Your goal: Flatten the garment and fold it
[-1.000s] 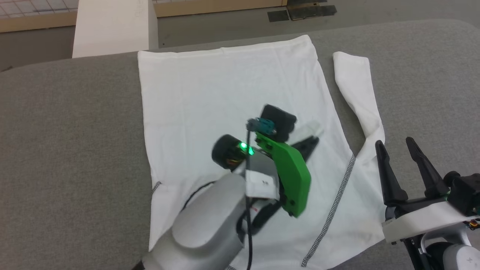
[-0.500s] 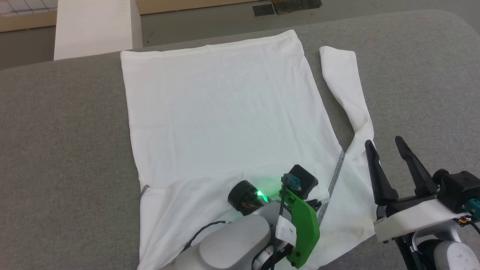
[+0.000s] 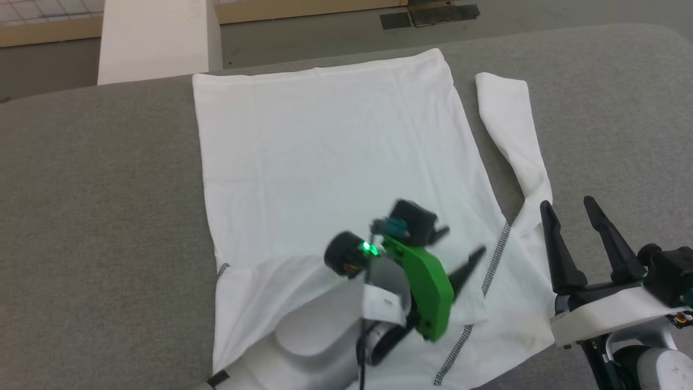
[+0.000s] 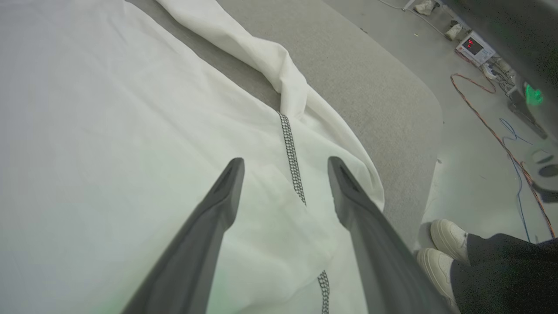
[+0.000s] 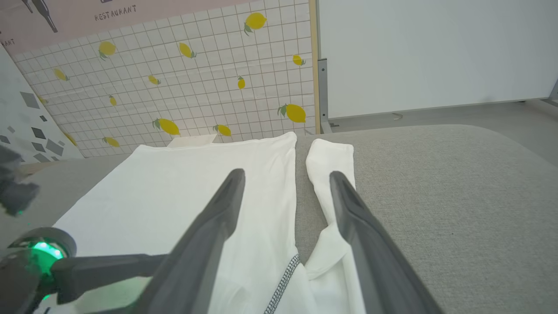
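Hovering left claw (image 4: 284,160) (spread) over garment (image 4: 109,131).

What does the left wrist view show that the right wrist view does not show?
Left wrist view: a person's white shoes on the floor, coloured cables and a small device with red digits. Right wrist view: a tiled wall with lemons, the sleeve's cuff and the left arm's green light. Both: the white garment, its zigzag seam and the grey table.
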